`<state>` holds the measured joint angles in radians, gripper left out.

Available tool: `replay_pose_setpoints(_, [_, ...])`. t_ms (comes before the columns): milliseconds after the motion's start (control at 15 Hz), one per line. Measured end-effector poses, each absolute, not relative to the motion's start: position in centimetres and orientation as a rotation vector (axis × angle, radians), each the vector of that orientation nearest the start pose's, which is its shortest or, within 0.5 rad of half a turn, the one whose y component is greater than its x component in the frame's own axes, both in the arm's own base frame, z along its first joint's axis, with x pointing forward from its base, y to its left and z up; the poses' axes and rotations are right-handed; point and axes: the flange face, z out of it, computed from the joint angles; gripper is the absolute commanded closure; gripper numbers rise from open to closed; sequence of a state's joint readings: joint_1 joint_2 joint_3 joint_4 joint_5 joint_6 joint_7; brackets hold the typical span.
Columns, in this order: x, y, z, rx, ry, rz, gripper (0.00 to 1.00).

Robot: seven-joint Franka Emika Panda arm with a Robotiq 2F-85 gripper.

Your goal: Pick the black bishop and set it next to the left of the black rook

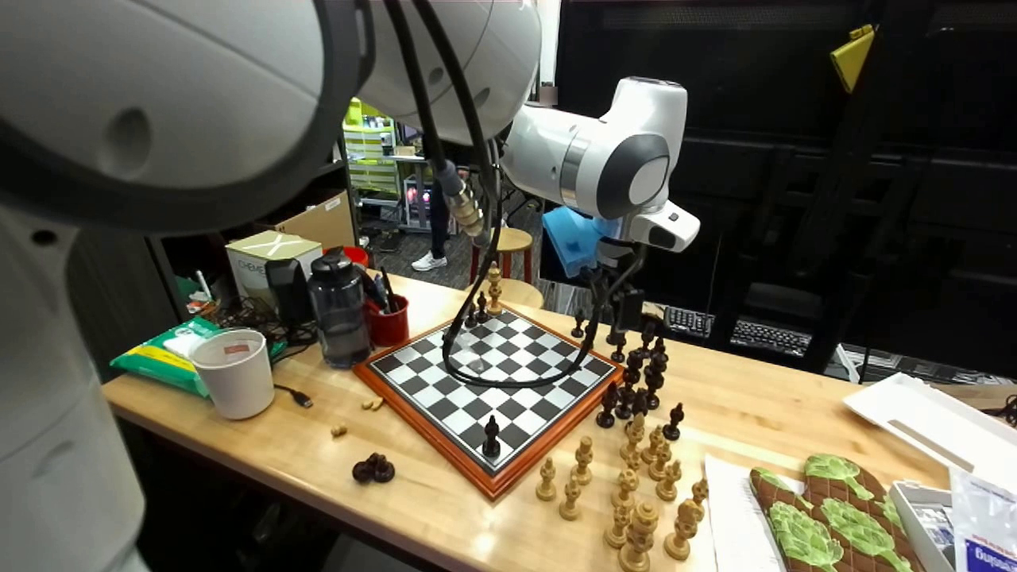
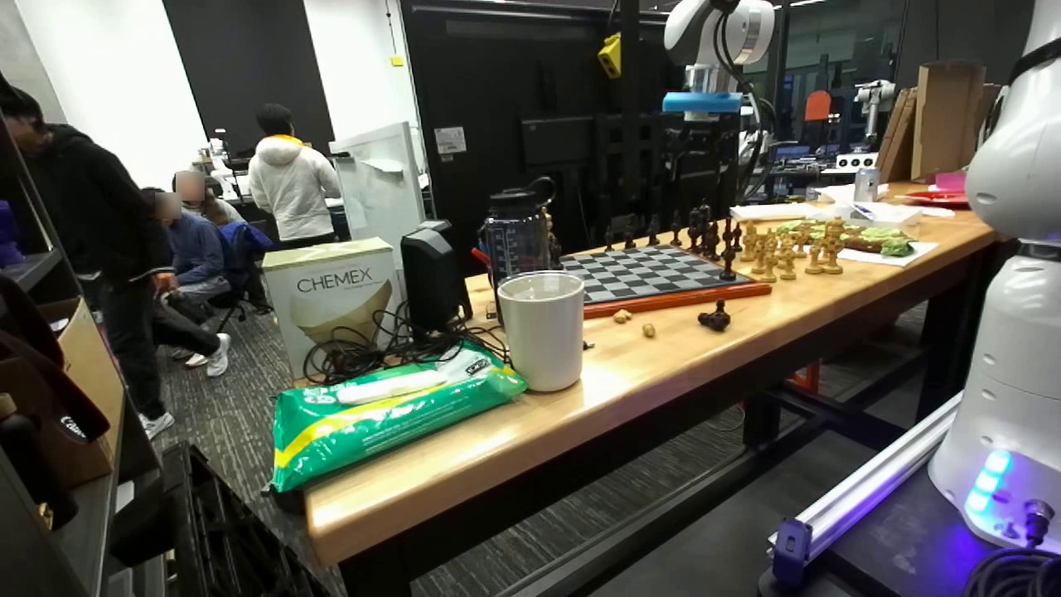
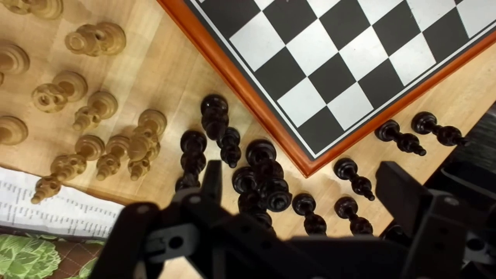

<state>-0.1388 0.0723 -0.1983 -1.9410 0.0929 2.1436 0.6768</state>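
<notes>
Several dark chess pieces stand on the table beside the board; the taller dark pieces (image 3: 267, 174) cluster near its corner, with dark pawns (image 3: 354, 178) to the right in the wrist view. Which of them is the black bishop I cannot tell. A lone dark piece (image 1: 492, 437) stands upright on the near corner of the chessboard (image 1: 445, 441); whether it is the black rook is unclear. In the wrist view, my gripper (image 3: 300, 163) hovers above the dark group, jaws wide apart, fingers (image 3: 212, 180) touching nothing visible. Pieces show below the gap, and the gripper body hides some.
Light wooden pieces (image 1: 584, 461) stand close to the dark ones. Dark pieces (image 2: 715, 317) lie on the table's near side. A water bottle (image 1: 340, 318), white mug (image 1: 238, 381) and red pen cup (image 1: 389, 322) flank the board. Patterned mitts (image 1: 826, 516) lie to the right.
</notes>
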Motion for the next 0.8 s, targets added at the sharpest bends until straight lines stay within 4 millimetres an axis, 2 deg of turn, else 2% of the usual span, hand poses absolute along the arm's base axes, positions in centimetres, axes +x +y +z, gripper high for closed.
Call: replay_pose_setpoints(800, [54.0,-18.9,44.9,-2.713,1.625,-0.112,0.00])
